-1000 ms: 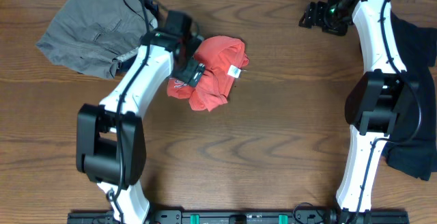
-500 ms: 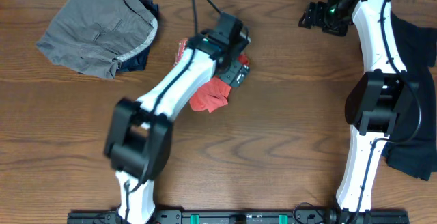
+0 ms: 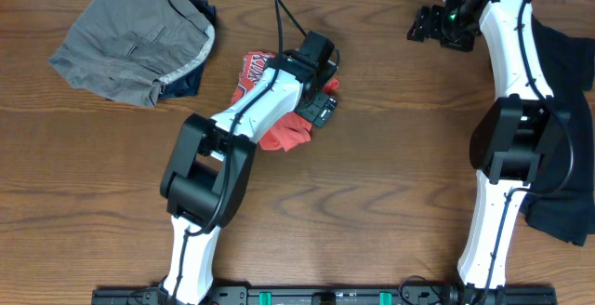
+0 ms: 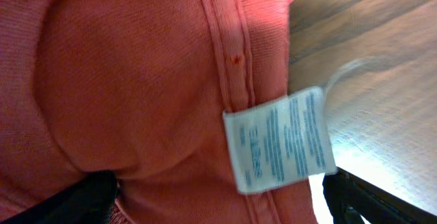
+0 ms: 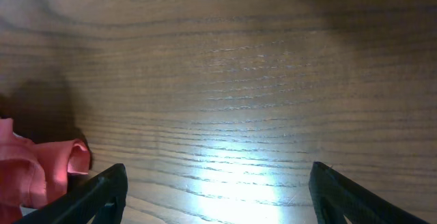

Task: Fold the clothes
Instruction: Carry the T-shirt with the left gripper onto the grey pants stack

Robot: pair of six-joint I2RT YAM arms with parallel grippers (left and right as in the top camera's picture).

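Robotics test bench, laboratory-type setting. Evidence: bare brown wood-grain tabletop [image 3: 372, 203]; white-and-black jointed left arm [image 3: 260, 110] and matching right arm [image 3: 507, 45], both rising from a black base rail [image 3: 232, 295] along the lower frame edge.

Coral-red T-shirt [image 3: 282, 136] lies crumpled centrally, grey shorts [image 3: 130, 45] left, black shirt [image 3: 567, 63] right.

The T-shirt [image 3: 282, 136] lay bunched on the bench [image 3: 372, 184], left of middle towards the rear, with the left pincer [image 3: 321, 110] over its right part. The shorts [image 3: 130, 49] sat at the rear left, atop another garment [image 3: 191, 82] jutting out on their right. A shirt [image 3: 569, 59] lay along the right edge, partly beneath the right arm. The right pincer [image 3: 429, 21] stood at the rear right.
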